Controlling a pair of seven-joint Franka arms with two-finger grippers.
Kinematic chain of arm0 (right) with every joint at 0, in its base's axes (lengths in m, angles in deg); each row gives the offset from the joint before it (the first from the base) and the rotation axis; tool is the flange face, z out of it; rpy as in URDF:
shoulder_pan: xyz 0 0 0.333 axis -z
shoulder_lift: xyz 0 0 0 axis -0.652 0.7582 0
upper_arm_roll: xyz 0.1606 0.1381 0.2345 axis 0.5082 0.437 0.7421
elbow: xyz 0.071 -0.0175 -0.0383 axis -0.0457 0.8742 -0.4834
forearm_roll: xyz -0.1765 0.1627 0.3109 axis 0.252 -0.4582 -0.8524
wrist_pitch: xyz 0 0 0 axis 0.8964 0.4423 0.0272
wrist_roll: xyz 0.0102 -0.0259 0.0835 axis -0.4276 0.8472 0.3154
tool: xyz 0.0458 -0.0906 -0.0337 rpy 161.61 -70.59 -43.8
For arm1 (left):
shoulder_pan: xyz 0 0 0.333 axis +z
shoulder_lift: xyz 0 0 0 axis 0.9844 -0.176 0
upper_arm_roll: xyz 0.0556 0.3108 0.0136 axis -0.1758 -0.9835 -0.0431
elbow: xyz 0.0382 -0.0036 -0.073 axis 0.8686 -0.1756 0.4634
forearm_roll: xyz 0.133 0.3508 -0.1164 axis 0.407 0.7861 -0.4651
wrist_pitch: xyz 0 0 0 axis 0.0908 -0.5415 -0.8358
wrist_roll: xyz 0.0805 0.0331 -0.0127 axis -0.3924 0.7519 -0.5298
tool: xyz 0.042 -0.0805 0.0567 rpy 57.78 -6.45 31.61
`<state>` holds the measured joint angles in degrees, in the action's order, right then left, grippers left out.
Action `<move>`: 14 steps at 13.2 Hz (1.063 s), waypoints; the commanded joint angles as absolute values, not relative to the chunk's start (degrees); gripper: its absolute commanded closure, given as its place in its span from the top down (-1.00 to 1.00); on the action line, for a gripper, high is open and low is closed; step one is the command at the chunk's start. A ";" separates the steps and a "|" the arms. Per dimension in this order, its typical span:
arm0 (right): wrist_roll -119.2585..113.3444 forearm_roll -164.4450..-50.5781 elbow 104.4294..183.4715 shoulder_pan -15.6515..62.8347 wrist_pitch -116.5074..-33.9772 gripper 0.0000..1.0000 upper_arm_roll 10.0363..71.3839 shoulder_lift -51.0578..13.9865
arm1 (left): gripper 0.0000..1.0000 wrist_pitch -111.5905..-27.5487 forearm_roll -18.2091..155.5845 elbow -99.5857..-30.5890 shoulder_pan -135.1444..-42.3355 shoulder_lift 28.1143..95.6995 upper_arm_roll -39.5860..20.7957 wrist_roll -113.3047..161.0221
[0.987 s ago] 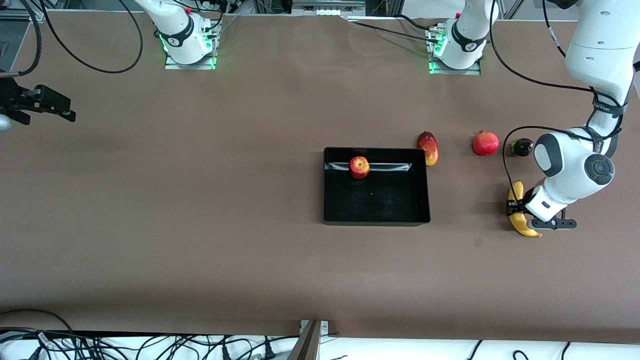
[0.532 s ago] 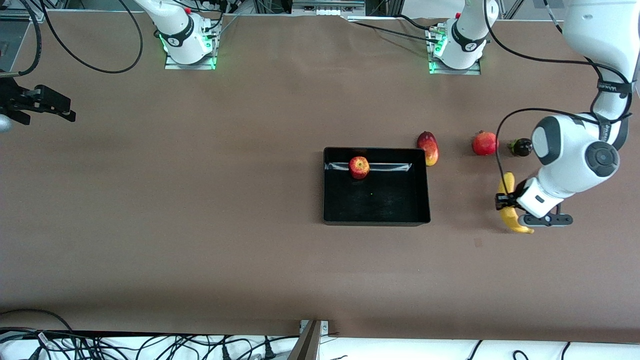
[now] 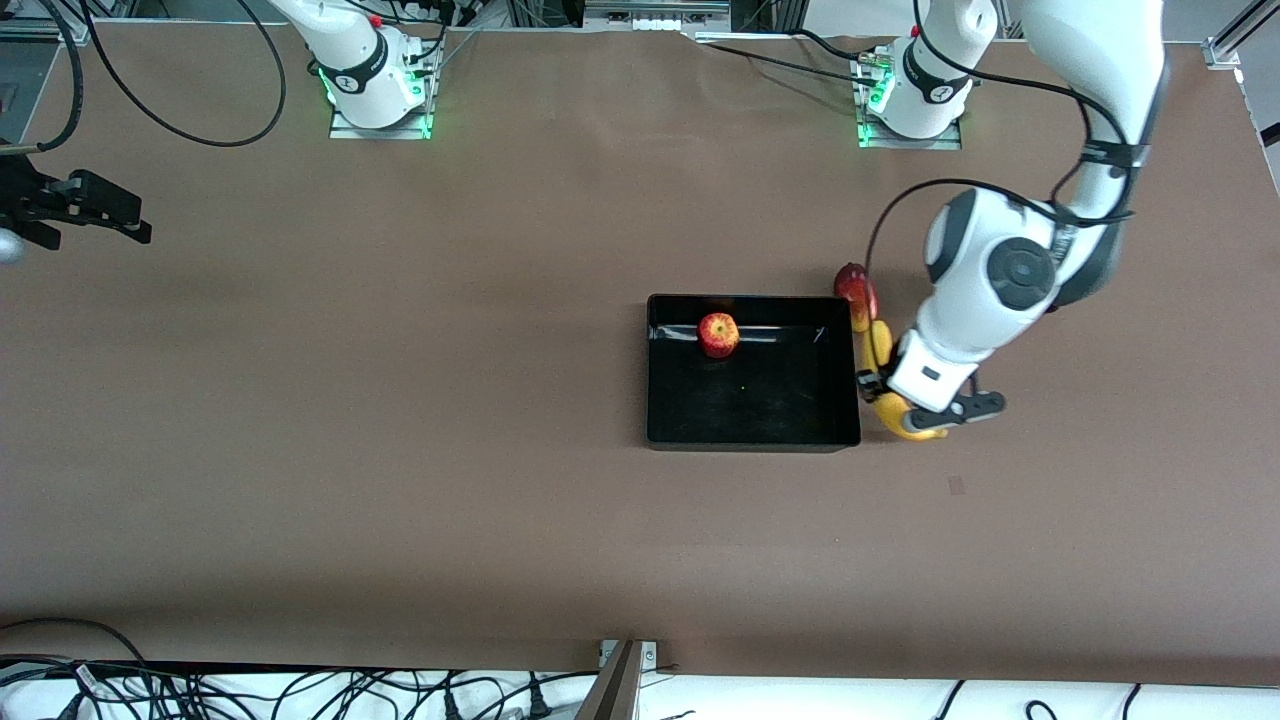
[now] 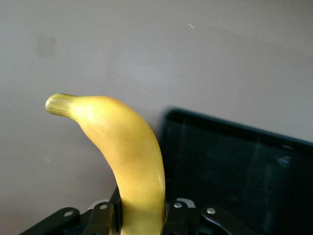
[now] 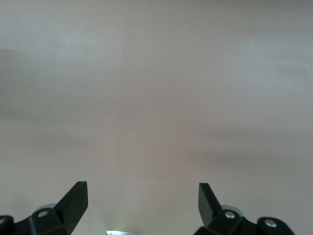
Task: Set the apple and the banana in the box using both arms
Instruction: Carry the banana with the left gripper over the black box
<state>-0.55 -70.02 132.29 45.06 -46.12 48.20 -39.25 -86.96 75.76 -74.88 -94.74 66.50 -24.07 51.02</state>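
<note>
— Fingers? Left gripper [image 3: 882,392] clamps the banana [image 3: 880,345] in the air just beside the box [image 3: 752,435]; right gripper [image 5: 142,198] waits, spread wide.
— Step? Apple [image 3: 718,334] is in. Probably carry the banana over the wall, then release.

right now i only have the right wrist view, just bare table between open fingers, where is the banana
Observer: The banana is held in the left gripper, up in the air just beside the box at the wall toward the left arm's end.
Operator: is the grip solid
Observer: In the left wrist view the fingers are shut on the banana's lower part, and its stem end sticks out past them.
Operator: and the apple
Observer: The apple already lies in the box, by the wall farthest from the front camera.
Operator: where am i then
Observer: The right gripper waits, open, over the right arm's end of the table.
</note>
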 commanded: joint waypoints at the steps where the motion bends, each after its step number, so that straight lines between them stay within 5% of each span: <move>1: -0.69 -69.44 130.97 45.17 -45.58 1.00 48.53 -38.75 | -1.00 -86.09 76.01 -74.97 -98.14 66.79 -23.24 58.78; 14: -0.69 -69.44 130.97 45.17 -45.49 1.00 48.53 -38.75 | -1.00 -88.72 78.73 -72.78 -100.08 60.81 -20.25 63.37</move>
<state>-0.55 -70.03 132.28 45.06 -46.12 48.20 -39.25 -88.65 76.80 -74.37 -99.41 61.94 -20.05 62.03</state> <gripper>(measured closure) 0.000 0.656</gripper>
